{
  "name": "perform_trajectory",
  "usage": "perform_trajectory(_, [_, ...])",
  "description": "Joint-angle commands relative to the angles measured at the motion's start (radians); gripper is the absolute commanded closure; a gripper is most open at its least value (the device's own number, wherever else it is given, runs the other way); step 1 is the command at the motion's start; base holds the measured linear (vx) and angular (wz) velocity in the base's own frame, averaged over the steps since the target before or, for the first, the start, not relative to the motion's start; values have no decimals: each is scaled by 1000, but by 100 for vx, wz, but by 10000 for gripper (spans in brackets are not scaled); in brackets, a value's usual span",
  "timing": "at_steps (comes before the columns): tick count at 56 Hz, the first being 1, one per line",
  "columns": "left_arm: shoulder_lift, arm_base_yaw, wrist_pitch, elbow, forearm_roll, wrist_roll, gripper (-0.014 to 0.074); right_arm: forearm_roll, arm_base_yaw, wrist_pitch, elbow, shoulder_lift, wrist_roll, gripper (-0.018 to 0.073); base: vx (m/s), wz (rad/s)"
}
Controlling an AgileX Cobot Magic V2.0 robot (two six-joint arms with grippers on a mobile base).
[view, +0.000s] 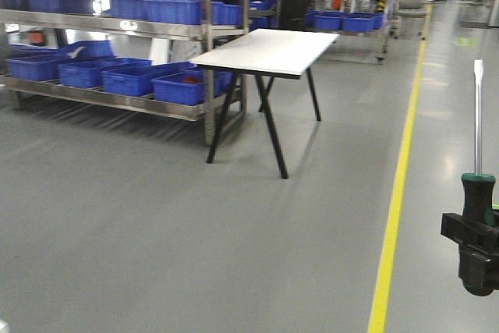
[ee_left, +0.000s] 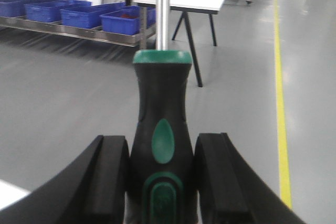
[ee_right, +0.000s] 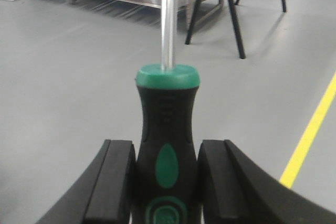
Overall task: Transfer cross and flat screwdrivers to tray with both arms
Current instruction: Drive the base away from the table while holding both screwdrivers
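My left gripper is shut on the black-and-green handle of a screwdriver. Its steel shaft points up and its tip runs out of view, so I cannot tell its type. My right gripper is shut on a like screwdriver. In the front view this screwdriver stands upright at the right edge in the right gripper, and its tip is flat. Both are held above the grey floor. The tray is out of view. The left gripper does not show in the front view.
A white table on black legs stands ahead. A metal rack with blue bins runs along the left. A yellow floor line runs on the right. Grey floor lies between.
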Motion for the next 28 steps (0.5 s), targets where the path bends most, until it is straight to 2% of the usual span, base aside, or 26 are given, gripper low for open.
perform_trajectory(1, [1, -4, -101, -30, -13, 1, 599, 10, 0, -86, -29, -5, -5, 567, 24, -41])
perform_trajectory(13, [1, -4, -100, -30, -13, 1, 599, 10, 0, -86, -29, -5, -5, 567, 29, -28])
perform_trajectory(28, [1, -4, -100, -30, -13, 1, 599, 10, 0, -86, -29, -5, -5, 567, 39, -5])
